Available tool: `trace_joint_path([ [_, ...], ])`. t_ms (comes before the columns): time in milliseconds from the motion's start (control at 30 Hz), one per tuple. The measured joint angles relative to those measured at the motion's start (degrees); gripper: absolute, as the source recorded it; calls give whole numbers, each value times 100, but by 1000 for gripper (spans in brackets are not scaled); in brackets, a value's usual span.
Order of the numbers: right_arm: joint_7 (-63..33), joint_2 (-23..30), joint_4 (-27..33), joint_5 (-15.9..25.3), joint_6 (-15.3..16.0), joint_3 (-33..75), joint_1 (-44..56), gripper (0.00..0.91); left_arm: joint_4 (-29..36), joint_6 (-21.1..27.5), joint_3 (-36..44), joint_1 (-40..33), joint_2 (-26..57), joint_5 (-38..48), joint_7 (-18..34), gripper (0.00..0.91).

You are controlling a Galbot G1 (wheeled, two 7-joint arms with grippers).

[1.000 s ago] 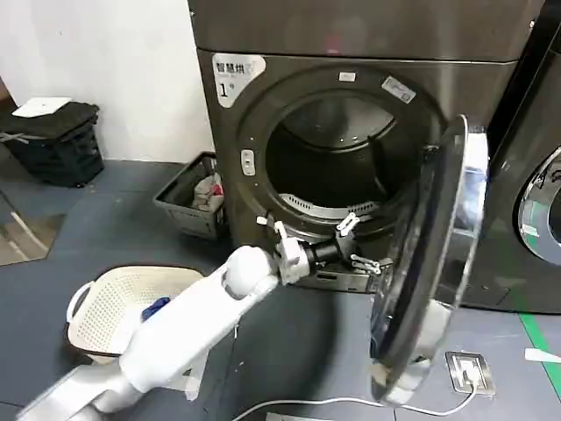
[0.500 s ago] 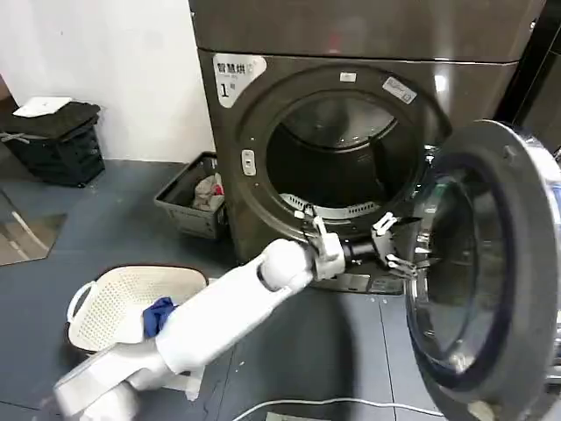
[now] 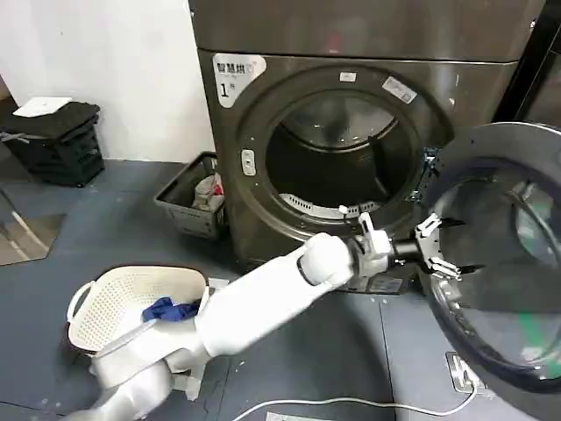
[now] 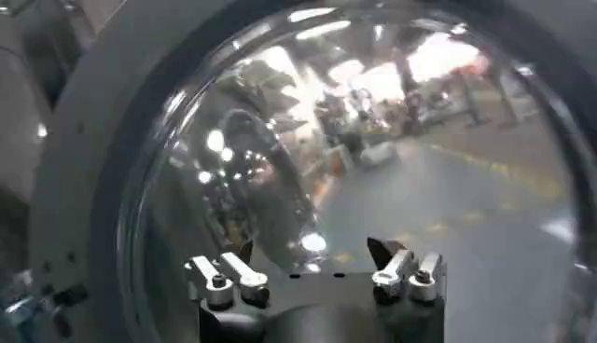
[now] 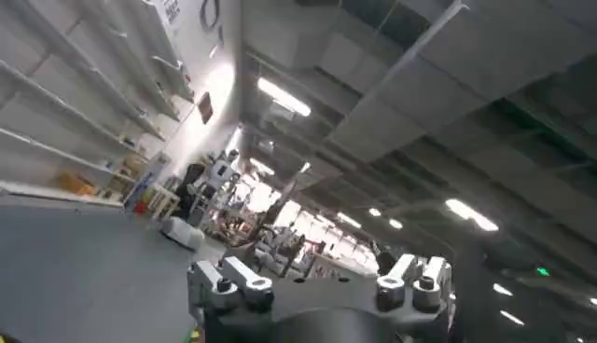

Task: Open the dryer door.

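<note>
A: Start near. What lies on the floor by the robot?

B: A cream laundry basket (image 3: 118, 303) with a blue cloth (image 3: 166, 309) in it, at the near left. A white cable (image 3: 351, 404) runs along the floor at the near edge.

A: And the arm?

B: The left arm (image 3: 254, 307) rises from the near left and stretches almost straight out to the right and away, passing low in front of the dryer's opening. Its wrist is level, and the left gripper (image 3: 440, 248) points right at the inner side of the dryer door (image 3: 500, 263).

A: Fingers?

B: Spread apart, clamped on nothing. In the left wrist view the two fingers (image 4: 224, 278) stand wide, just before the door's glass (the glass mirrors the gripper itself). From the head view the tips are at the door's near rim; I cannot tell whether they touch it.

A: Where is the door?

B: Swung wide open to the right, hinged at the right side of the dryer (image 3: 351, 132), its grey inner face and dark porthole turned toward the camera.

A: Farther back?

B: The drum (image 3: 337, 149) stands open and dark. Left of the machine sits a grey crate (image 3: 195, 206) of cloths, and farther left a black bin (image 3: 57, 140) against the white wall.

A: The right gripper (image 5: 317, 284)?

B: Its wrist view looks up at a ceiling; its fingers are apart, holding nothing.
</note>
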State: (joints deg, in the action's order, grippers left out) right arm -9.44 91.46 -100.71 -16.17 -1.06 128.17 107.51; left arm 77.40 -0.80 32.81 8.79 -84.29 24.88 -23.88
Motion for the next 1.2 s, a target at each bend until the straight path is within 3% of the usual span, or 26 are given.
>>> trace_joint_path([
  [667,21,74,-277,31,-40,-121,-87,907,-574,711,512,-1056,-396,400,174,907],
  [1200,24,74,-514,9,-47,-134,-131,907,-708,859,378,-999,-627,1044,819,907],
])
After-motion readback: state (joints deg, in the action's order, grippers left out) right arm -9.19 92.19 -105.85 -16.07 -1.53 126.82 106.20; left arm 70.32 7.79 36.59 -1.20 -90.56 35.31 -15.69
